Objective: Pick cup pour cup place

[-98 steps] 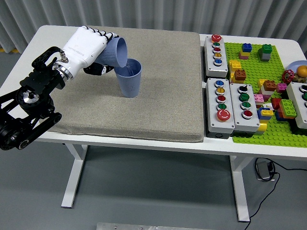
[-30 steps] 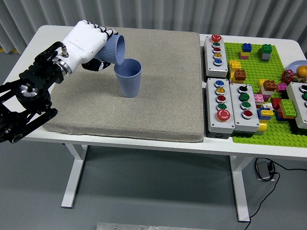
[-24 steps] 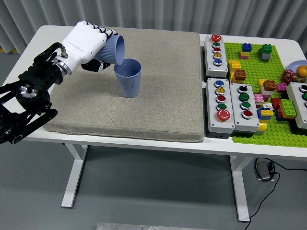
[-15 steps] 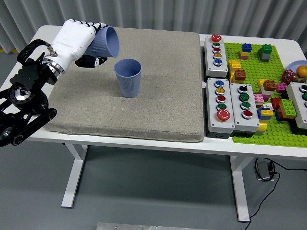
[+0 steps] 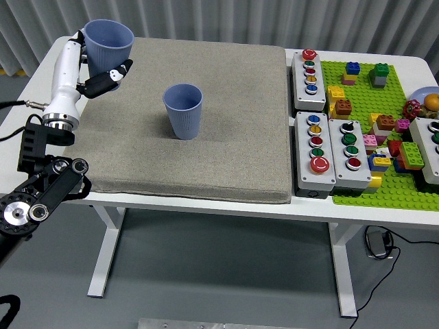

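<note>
A blue-grey cup [image 5: 184, 111] stands upright near the middle of the grey mat [image 5: 206, 157]. A second blue-grey cup [image 5: 108, 42] is held upright at the mat's far left corner, in my left hand [image 5: 96, 65]. The white hand wraps the cup from the left, with a black-tipped thumb [image 5: 110, 77] showing just below it. This cup hangs above the mat. The two cups are well apart. My right hand is out of view.
Three grey button boxes [image 5: 307, 70] [image 5: 315, 151] [image 5: 348, 145] stand right of the mat. A green baseplate [image 5: 384, 137] with several coloured bricks fills the table's right side, with another button box [image 5: 429, 147] at its right edge. My left arm's black joints [image 5: 41, 199] hang off the table's near left edge.
My left hand swung away from the standing cup to the far left and turned its held cup from tilted, mouth over the other cup, back to upright.
</note>
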Available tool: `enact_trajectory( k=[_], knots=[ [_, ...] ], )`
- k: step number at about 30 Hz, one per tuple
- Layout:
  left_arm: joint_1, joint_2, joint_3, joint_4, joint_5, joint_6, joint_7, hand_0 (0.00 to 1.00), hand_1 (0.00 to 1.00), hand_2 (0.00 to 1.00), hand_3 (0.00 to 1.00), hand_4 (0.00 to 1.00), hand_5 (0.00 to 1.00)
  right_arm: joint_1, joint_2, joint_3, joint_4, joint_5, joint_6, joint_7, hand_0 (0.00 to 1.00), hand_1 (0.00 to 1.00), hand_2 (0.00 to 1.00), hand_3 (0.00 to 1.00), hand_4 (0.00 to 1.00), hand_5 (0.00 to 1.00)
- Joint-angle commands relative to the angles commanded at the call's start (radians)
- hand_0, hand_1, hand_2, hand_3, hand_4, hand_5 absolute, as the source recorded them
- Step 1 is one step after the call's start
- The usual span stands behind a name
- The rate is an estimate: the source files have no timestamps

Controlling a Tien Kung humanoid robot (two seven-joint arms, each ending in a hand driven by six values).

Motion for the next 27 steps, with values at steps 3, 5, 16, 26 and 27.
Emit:
enact_trajectory(
  k=[3,5,16,26,27],
  knots=[
    [0.046,-0.036,-0.043,-0.026,-0.027,0.015,-0.021,0.445,0.472,0.487,0.485,0.707,0.172,-0.001,0.001,0.001,0.003,-0.001,0.0,-0.005,0.671,0.558,0.495,0.536,0.051,0.405],
    [0.059,-0.041,-0.049,-0.039,-0.047,0.021,-0.033,0.451,0.472,0.488,0.487,0.706,0.17,-0.001,0.0,0.0,0.003,0.0,0.001,-0.006,0.671,0.558,0.495,0.537,0.053,0.406],
    [0.104,-0.073,-0.032,-0.036,-0.25,0.1,-0.17,0.473,0.497,0.501,0.501,0.705,0.179,0.003,-0.002,0.0,-0.001,0.007,0.005,0.002,0.671,0.558,0.495,0.537,0.055,0.407],
    [0.137,-0.124,0.059,0.005,-0.42,0.133,-0.406,0.48,0.508,0.511,0.503,0.702,0.182,0.005,-0.002,0.002,-0.001,0.008,0.003,0.006,0.67,0.558,0.495,0.537,0.058,0.405],
    [0.138,-0.126,0.065,0.011,-0.445,0.133,-0.425,0.48,0.508,0.511,0.503,0.702,0.182,0.006,-0.002,0.002,-0.001,0.008,0.003,0.006,0.67,0.558,0.495,0.537,0.058,0.405]
  ],
)
